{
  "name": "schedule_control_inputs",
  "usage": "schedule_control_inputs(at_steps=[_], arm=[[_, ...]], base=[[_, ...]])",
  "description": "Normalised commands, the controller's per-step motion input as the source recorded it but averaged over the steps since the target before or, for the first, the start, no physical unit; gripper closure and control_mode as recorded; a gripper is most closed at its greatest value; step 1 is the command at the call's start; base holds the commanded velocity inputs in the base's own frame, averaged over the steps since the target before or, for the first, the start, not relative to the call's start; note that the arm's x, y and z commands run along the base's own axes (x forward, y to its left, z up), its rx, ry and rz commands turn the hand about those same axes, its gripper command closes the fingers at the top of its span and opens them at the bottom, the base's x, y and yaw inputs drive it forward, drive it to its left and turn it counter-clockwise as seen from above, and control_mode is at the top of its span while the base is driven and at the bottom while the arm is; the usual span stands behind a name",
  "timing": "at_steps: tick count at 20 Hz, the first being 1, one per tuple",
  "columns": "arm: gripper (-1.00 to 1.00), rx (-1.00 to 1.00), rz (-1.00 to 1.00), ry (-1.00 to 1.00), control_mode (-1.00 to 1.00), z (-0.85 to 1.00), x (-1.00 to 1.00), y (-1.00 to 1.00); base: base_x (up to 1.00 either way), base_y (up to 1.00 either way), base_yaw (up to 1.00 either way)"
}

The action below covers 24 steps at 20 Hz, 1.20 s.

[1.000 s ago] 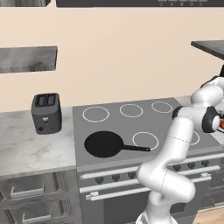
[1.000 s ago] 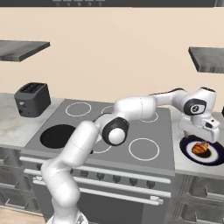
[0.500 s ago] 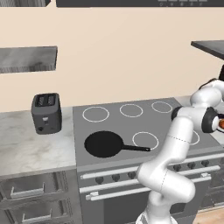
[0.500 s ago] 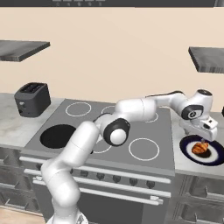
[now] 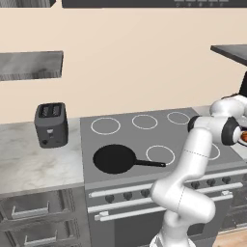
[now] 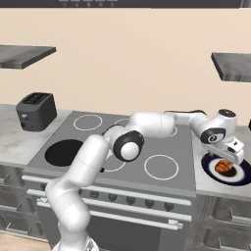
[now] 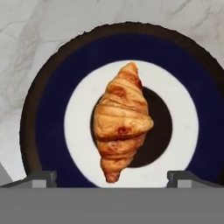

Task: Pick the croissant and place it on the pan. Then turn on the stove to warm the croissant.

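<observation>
The stove [image 5: 159,140] fills the middle of the left base view, and the white arm rising at lower right covers part of its front and part of the knob row. In the right base view the arm lies across the cooktop from lower left to right of centre, hiding three of the burner rings in part. The pan [image 5: 116,158] sits on the front-left burner, its handle pointing right; in the right base view [image 6: 64,152] the arm hides that handle. The toaster [image 5: 50,124] stands well apart at left on the marble counter [image 5: 34,164], which runs out of the frame's left edge.

At the right edge of the right base view a dark blue plate [image 6: 241,174] is cut by the frame border. The croissant [image 7: 121,120] lies at its centre, with bare plate on every side. The gripper [image 6: 234,153] hangs just above it, fingers spread wide apart; in the hand view the tips [image 7: 39,178] stand at the lower corners, well clear of the pastry on both sides.
</observation>
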Motion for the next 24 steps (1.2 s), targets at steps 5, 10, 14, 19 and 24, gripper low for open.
schedule_control_inputs(at_steps=[5, 10, 14, 19, 24], arm=[[-1.0, -0.01, 0.0, -0.03, -1.0, -0.06, 0.0, -0.17], [-1.0, -0.01, 0.0, -0.02, -1.0, -0.06, 0.0, -0.05], [-1.0, -0.02, 0.0, 0.0, -1.0, -0.11, 0.0, -0.01], [-1.0, -0.05, 0.0, -0.02, -1.0, -0.21, 0.06, -0.04], [-1.0, -0.06, 0.0, -0.07, -1.0, -0.27, 0.29, -0.12]], base=[[0.0, 0.0, 0.0], [0.0, 0.0, 0.0], [0.0, 0.0, 0.0], [0.0, 0.0, 0.0], [0.0, 0.0, 0.0]])
